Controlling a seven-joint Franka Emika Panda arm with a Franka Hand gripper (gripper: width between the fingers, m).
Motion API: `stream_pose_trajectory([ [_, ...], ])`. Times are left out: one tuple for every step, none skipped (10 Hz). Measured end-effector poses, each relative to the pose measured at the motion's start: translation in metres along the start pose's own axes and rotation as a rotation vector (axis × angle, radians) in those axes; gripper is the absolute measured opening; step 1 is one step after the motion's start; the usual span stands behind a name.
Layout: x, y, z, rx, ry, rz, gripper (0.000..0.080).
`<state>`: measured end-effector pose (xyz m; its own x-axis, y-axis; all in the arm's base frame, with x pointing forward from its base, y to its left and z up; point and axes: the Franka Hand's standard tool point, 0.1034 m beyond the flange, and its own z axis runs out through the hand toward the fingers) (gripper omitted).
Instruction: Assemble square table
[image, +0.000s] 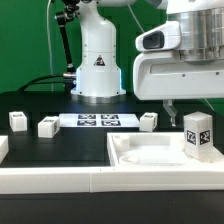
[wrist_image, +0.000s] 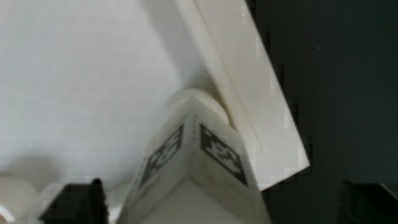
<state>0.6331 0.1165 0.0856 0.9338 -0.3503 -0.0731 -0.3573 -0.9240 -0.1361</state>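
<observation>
Probably light, rigid and slick, so best clamped across its flat tagged sides: short white tagged plastic leg (image: 197, 135), upright at large white square plastic slab (image: 150, 165) corner, under two-finger gripper (image: 180, 106) spread apart and empty.

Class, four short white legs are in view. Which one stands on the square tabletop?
The leg at the exterior view's right, upright on the white tabletop; the other three sit on the black table.

I note one leg (image: 197, 135) upright on the slab (image: 140, 160) corner at the exterior view's right, gripper (image: 176, 106) above it, three legs (image: 18, 121) (image: 47, 126) (image: 148, 121) loose near the marker board (image: 98, 121).
</observation>
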Motion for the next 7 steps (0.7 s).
stream_pose_trajectory([
  [-0.0004,-0.0002,0.0006,-0.001,-0.001,-0.056,0.0649],
  [-0.0006,0.0,0.0013,-0.001,-0.002,-0.155,0.0649],
  [-0.0007,0.0,0.0015,-0.001,-0.002,-0.193,0.0649],
  [-0.0007,0.0002,0.0015,-0.002,-0.002,-0.286,0.0649],
  [-0.0007,0.0002,0.0015,-0.002,-0.002,-0.362,0.0649],
  [-0.0006,0.0003,0.0015,-0.002,-0.002,-0.424,0.0649],
  [-0.0005,0.0005,0.0015,-0.002,-0.002,-0.496,0.0649],
])
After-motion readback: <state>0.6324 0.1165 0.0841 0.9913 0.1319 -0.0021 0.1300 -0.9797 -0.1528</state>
